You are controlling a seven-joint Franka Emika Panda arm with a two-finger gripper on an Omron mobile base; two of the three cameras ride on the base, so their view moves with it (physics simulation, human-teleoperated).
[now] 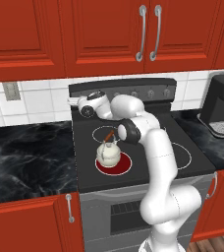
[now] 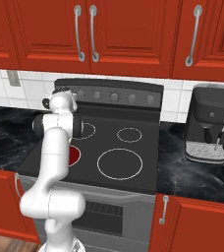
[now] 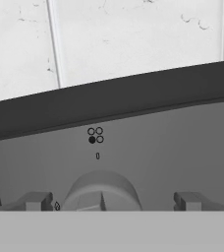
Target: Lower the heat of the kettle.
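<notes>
The cream-white kettle [image 1: 107, 154] with its reddish-brown handle sits on the stove's front left burner [image 1: 124, 166], which glows red. My arm reaches over it to the stove's back control panel [image 1: 128, 87]. In the hand view, a grey round knob [image 3: 101, 191] sits straight ahead, under a mark of four small circles with the lower left one filled. My gripper [image 3: 113, 202] is open, with one fingertip on each side of this knob and a gap to it on both sides. The hand [image 1: 88, 104] is at the panel's left end. In the right base view the arm covers the kettle.
Several more knobs [image 2: 115, 96] run along the panel to the right. A black coffee machine [image 2: 210, 128] stands on the dark marble counter [image 1: 25, 152] right of the stove. Red cabinets hang overhead and white tile backs the panel.
</notes>
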